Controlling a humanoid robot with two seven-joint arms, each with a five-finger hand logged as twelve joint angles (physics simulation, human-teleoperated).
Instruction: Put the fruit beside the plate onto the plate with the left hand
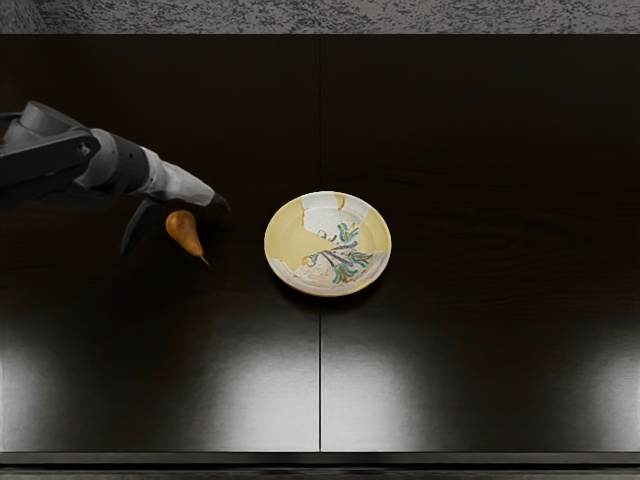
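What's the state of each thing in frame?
left hand: open, fingers spread around the pear, no grasp.
pear: lying on the table, left of the plate, apart from it.
plate: flat on the table, nothing on it.
right hand: not in view.

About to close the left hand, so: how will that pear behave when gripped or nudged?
The pear lies on its side and is tapered, so a nudge would probably roll it in an arc. Its smooth-looking skin may slip from the open left hand.

Dim, sharp; soft glare on table (250, 390)
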